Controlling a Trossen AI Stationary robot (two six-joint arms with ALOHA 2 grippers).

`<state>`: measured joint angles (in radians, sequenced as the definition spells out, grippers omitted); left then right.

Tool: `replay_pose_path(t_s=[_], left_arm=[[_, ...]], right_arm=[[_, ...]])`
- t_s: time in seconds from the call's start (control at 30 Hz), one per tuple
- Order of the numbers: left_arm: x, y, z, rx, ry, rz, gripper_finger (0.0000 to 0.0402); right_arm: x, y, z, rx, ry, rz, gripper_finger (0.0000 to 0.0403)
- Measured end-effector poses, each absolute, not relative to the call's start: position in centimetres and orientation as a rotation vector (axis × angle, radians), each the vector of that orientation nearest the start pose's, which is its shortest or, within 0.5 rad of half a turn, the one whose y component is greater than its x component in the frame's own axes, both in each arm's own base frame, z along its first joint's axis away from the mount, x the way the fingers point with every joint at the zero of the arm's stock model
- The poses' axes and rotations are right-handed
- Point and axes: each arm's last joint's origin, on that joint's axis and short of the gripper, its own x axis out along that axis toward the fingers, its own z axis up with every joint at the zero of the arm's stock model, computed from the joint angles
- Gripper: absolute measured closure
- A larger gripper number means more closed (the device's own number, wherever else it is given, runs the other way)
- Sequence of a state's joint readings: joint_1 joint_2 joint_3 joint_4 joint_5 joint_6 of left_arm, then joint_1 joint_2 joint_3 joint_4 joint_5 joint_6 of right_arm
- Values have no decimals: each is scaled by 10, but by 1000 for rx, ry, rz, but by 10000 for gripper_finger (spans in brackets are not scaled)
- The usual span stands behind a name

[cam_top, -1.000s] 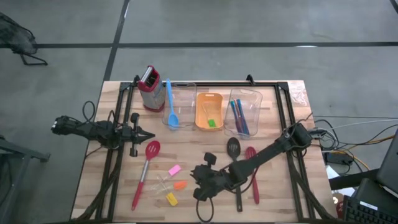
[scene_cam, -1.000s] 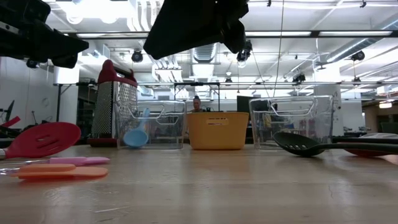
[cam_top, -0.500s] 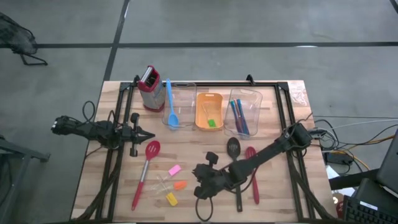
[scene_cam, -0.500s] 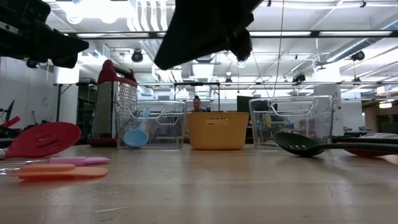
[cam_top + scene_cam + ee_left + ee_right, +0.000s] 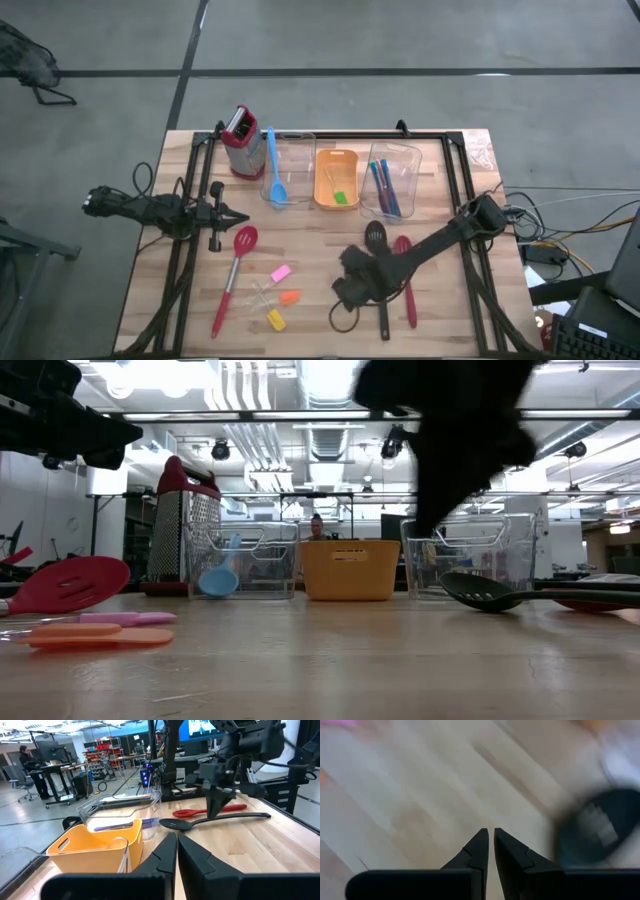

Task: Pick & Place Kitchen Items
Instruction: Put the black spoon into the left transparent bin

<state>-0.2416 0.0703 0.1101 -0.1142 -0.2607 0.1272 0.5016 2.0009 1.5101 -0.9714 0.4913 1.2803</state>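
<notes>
Jaws of the right gripper [image 5: 489, 842] nearly closed, empty, just left of the black slotted spoon [image 5: 378, 268] at lower centre; descending so, they could nudge it aside.

Right gripper [image 5: 352, 275] has swung toward black slotted spoon [image 5: 378, 262]

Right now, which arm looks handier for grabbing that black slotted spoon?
The right. Its claw hangs beside the black slotted spoon, empty and nearly closed. The left claw waits across the table near the red slotted spoon.
</notes>
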Motion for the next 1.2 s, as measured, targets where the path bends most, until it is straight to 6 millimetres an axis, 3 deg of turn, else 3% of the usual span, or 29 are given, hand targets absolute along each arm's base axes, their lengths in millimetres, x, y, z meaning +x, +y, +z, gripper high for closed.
replay_pose_path(t_s=[0.27, 0.8, 1.03, 1.2], left_arm=[[94, -15, 185, 146, 73, 15, 382], [94, -15, 185, 146, 73, 15, 381], [94, -15, 185, 146, 73, 15, 383], [94, -15, 185, 146, 73, 15, 381]], right_arm=[[322, 178, 186, 517, 1182, -890, 338], [305, 172, 151, 594, 1238, -981, 188], [302, 171, 140, 620, 1235, -972, 173], [301, 170, 137, 623, 1229, -969, 192]])
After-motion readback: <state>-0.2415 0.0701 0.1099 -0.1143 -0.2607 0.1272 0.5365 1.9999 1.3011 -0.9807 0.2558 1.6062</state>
